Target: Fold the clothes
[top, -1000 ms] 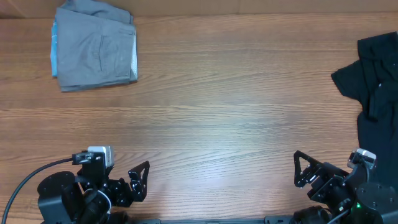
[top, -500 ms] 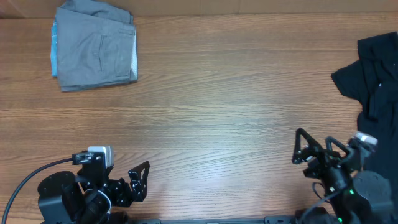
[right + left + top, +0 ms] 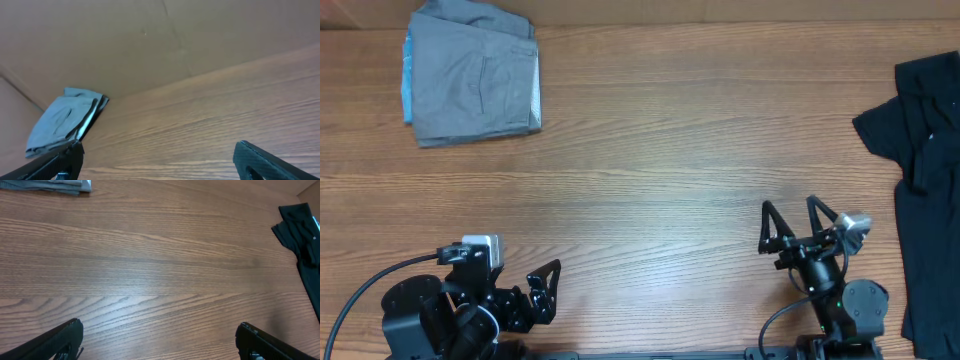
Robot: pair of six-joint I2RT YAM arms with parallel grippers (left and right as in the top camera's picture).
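A crumpled black garment lies at the table's right edge; it also shows in the left wrist view. A folded grey garment with a light blue piece under it lies at the far left corner, and shows in the right wrist view. My left gripper is open and empty near the front left edge. My right gripper is open and empty, raised near the front right, left of the black garment.
The bare wooden table stretches between the two garments. A brown cardboard wall stands behind the table's far edge.
My right gripper has lowered and swung left and forward from the front right corner, its camera now tilted up toward the far wall. The left arm has not moved.
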